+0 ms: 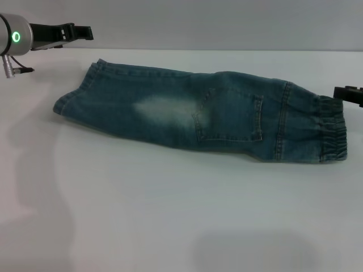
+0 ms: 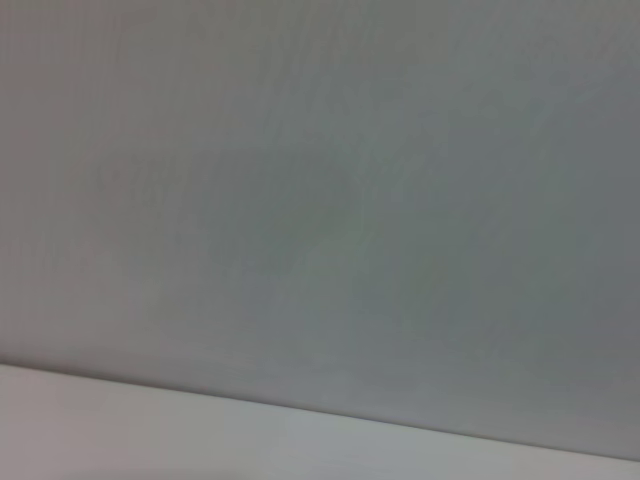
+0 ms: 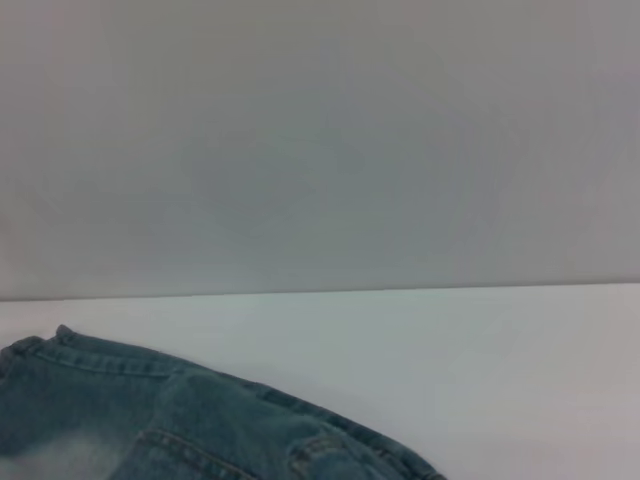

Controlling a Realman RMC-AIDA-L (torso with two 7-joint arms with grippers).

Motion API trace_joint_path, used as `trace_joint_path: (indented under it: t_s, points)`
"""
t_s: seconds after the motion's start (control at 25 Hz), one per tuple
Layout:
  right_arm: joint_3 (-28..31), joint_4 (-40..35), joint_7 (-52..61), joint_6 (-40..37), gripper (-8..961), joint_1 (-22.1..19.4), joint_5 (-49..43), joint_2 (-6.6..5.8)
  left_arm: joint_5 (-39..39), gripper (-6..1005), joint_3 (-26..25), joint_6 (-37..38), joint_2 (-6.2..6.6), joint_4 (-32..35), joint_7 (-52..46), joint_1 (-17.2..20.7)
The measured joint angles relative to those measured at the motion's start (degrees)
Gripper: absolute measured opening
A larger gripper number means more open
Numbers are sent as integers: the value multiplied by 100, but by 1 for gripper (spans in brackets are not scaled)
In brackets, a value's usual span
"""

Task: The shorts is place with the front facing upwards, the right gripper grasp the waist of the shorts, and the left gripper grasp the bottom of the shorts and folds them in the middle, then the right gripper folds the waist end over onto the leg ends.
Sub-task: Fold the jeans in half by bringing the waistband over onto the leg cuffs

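The blue-green denim shorts (image 1: 187, 113) lie flat across the white table, one leg's width wide, with a single pale patch and a stitched pocket facing up. The bottom (image 1: 76, 90) with its hemmed leg ends points left. The ruffled elastic waist (image 1: 332, 131) is at the right. My left gripper (image 1: 79, 32) hovers at the back left, above and beyond the hem, apart from the cloth. At the right edge of the head view my right gripper (image 1: 347, 94) hangs just behind the waist and holds nothing. The right wrist view catches part of the shorts (image 3: 150, 425).
The white table (image 1: 170, 215) spreads wide in front of the shorts, and a grey wall (image 1: 227, 22) rises behind it. The left wrist view has only the wall (image 2: 320, 200) and a strip of table (image 2: 150, 430).
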Motion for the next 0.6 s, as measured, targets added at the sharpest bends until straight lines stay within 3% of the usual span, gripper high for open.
trace_joint_path:
  t_s: [0.28, 0.44, 0.6]
  points:
    - [1, -138, 85, 25, 406, -41, -5, 14, -14, 845, -6, 1, 1, 4, 10, 7]
    - [23, -595, 81, -206, 530, -110, 229, 161, -125, 844, -6, -27, -33, 84, 89, 54]
    - [-96, -890, -182, -843, 553, -40, 672, 394, -779, 844, 24, -103, -261, 547, 729, 297]
